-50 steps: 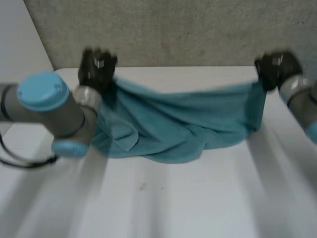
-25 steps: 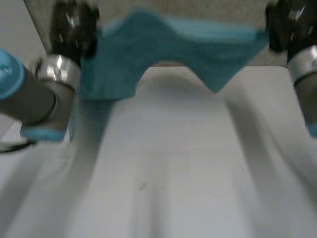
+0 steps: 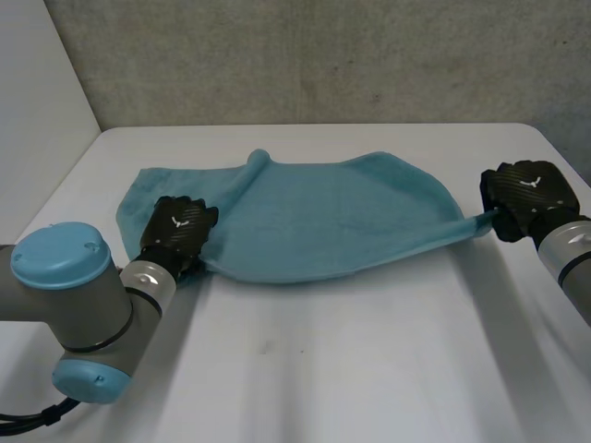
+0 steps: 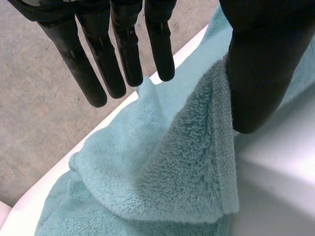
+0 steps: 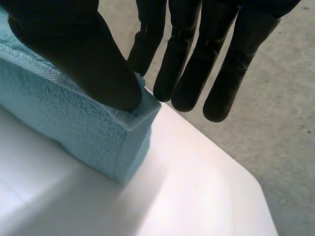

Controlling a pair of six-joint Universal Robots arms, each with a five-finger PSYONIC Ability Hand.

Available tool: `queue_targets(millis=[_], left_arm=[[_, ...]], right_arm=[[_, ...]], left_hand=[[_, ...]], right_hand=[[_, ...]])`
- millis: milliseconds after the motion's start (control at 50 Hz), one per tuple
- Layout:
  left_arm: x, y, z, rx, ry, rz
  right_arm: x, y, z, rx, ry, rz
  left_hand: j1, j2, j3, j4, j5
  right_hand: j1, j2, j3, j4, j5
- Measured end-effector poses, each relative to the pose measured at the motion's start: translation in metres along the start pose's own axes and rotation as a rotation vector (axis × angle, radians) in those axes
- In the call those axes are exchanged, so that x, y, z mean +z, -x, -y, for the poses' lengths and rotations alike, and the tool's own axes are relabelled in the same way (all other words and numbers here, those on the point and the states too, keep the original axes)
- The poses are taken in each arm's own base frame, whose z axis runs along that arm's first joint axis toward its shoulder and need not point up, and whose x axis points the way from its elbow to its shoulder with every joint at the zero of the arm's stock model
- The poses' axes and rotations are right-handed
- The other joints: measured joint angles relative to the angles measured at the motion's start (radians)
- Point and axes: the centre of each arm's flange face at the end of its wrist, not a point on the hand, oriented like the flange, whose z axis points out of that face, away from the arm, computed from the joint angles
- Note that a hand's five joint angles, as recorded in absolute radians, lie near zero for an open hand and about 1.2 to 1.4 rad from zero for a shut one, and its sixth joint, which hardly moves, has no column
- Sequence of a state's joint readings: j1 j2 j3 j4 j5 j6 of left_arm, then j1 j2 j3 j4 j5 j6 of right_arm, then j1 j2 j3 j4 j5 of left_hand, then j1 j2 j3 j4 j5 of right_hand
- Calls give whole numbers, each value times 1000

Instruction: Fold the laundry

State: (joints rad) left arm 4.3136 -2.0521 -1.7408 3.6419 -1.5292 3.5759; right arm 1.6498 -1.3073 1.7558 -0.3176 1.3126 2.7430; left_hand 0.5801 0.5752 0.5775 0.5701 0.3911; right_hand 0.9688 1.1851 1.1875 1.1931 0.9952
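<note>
A teal towel (image 3: pixel 323 221) lies spread across the far half of the white table (image 3: pixel 369 369), with a small roll at its far edge. My left hand (image 3: pixel 180 231) rests at the towel's near left corner. In the left wrist view its fingers (image 4: pixel 123 44) are straight and stand off the towel (image 4: pixel 172 162), whose folded edge leans against the thumb (image 4: pixel 256 73); the hand is open. My right hand (image 3: pixel 528 196) is at the towel's right corner. There the thumb (image 5: pixel 74 49) pinches the towel corner (image 5: pixel 74 113) against a finger, and the cloth is pulled taut.
A grey wall (image 3: pixel 323 55) runs behind the table's far edge. The table's right edge lies close to my right hand. Bare table stretches in front of the towel.
The towel was swung up into the air between both hands and now lies mostly on the table, its right corner still held up. My left hand has opened and let go of its corner; the right still pinches its corner.
</note>
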Motion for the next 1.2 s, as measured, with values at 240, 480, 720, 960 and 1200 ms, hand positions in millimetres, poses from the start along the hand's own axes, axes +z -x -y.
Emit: queue_targets(millis=[240,480,720,960,1200], left_arm=[[-17,9,7,-4,9,15],[-43,42,17,-27,100,57],[-32,62,-18,-49,242,98],[-16,61,-39,-66,291,82],[-8,61,-40,-81,288,80]], right_arm=[[21,-50,-11,-22,-28,-205],[32,-74,-21,-30,-21,-273],[30,-68,-24,-27,-9,-253],[28,-63,-28,-25,4,-239],[28,-61,-32,-23,17,-232]], left_hand=[[-263,-253,-252,-258,-258],[-347,-348,-343,-345,-335],[-69,-61,-64,-52,-47],[-65,-55,-60,-47,-38],[-65,-55,-60,-47,-38]], right_hand=[[0,0,0,0,0],[0,0,0,0,0],[0,0,0,0,0],[0,0,0,0,0],[0,0,0,0,0]])
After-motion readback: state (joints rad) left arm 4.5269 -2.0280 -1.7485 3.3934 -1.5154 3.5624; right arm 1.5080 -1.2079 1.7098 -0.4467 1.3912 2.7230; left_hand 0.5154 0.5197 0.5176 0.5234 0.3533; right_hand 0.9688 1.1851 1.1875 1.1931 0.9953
